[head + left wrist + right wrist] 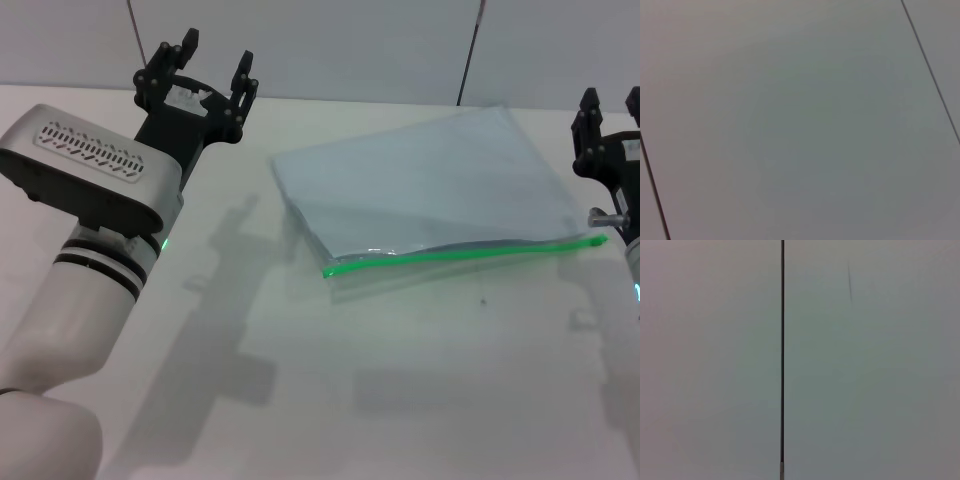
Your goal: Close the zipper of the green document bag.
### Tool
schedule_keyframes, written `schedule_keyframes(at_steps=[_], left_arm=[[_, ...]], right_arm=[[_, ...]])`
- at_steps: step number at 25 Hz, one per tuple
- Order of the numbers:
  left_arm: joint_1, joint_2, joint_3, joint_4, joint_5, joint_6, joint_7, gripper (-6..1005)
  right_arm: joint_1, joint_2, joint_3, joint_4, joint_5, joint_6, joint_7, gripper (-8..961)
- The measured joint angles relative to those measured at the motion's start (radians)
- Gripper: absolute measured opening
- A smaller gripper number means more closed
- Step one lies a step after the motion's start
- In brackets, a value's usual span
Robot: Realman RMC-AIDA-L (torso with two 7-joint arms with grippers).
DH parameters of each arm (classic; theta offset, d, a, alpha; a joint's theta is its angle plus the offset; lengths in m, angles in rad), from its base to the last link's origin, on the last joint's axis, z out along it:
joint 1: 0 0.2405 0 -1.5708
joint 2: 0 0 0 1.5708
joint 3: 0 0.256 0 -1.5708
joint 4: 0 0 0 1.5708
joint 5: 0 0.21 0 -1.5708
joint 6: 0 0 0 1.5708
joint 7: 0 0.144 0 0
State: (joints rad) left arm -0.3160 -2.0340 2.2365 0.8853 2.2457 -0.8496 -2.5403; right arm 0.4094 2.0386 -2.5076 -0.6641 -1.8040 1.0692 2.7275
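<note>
The green document bag [430,190] lies flat on the white table [420,400], a translucent pale blue pouch seen in the head view right of centre. Its zipper [465,256] is a bright green strip along the long edge nearest me. My left gripper [213,65] is raised at the far left, well apart from the bag, fingers spread open and empty. At the right edge of the head view, my right gripper [612,105] stands just beyond the zipper's right end, open and holding nothing. Both wrist views show only plain wall panels.
A white panelled wall [350,40] with dark seams rises behind the table. Bare table surface stretches in front of the bag and between the bag and my left arm [85,230].
</note>
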Motion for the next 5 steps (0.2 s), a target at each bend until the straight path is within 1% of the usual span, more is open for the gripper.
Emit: schedule_keyframes(at_steps=[5], left_arm=[[-0.009,0.0,0.0,-0.004,-0.011,0.0,0.0,587]], right_arm=[[0.002,0.0,0.0,0.001,0.0,0.0,0.002,471]])
